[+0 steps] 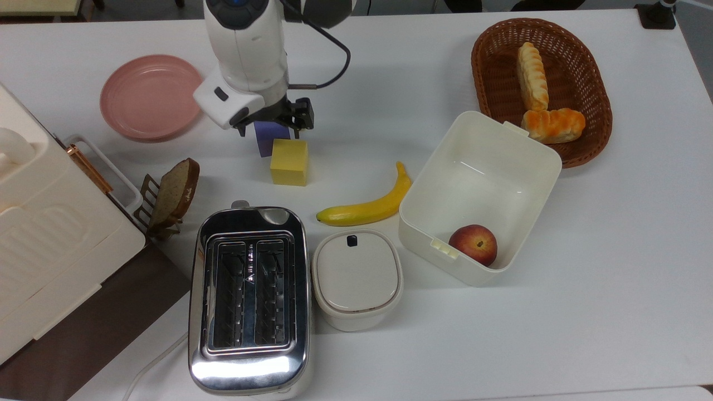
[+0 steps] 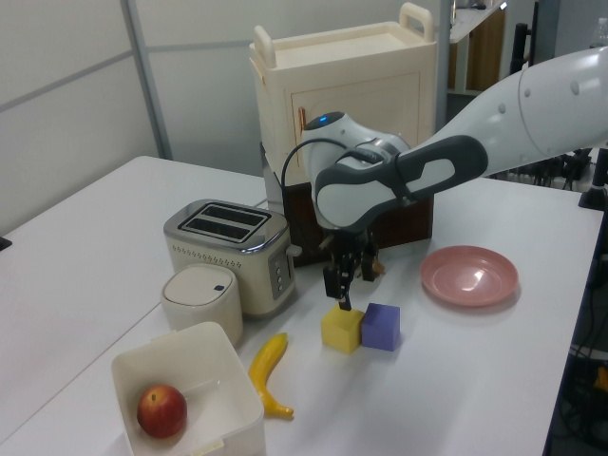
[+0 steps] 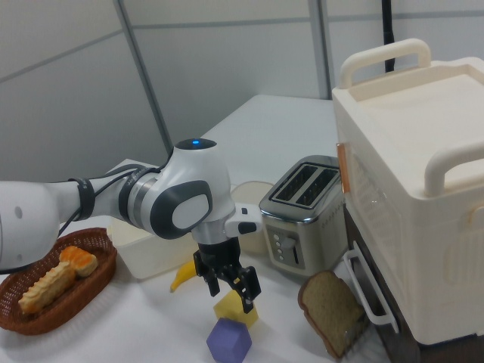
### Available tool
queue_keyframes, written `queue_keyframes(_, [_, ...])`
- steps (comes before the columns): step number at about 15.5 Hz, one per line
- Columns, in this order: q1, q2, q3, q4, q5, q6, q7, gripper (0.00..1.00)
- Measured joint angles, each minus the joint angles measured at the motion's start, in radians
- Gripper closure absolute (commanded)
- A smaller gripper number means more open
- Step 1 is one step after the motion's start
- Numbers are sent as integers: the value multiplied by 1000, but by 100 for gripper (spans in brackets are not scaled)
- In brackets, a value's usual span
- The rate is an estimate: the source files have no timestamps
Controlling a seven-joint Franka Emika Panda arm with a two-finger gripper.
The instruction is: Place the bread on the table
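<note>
The bread [image 1: 532,77] is a long pale-golden ridged roll lying in the brown wicker basket [image 1: 599,89] at the top view's upper right; in the right view the bread [image 3: 45,287] lies at the lower left. The white table [image 1: 613,289] carries everything. My gripper [image 1: 271,128] hovers far from the basket, above the yellow cube, with its fingers spread and nothing between them. In the left view the gripper [image 2: 342,290] hangs just above the yellow cube [image 2: 342,330]. The right view shows the gripper [image 3: 231,287] open over both cubes.
A shorter orange-topped roll [image 1: 553,125] shares the basket. Between gripper and basket lie a banana [image 1: 367,207] and a white bin [image 1: 535,153] holding a peach [image 1: 473,244]. A toaster [image 1: 249,298], lidded pot [image 1: 357,277], pink plate [image 1: 150,96] and bread slice [image 1: 175,192] stand nearby.
</note>
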Motion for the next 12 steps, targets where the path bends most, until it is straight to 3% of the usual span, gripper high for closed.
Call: queue_keyframes(12, [76,85,1,0,-3,94,142,0])
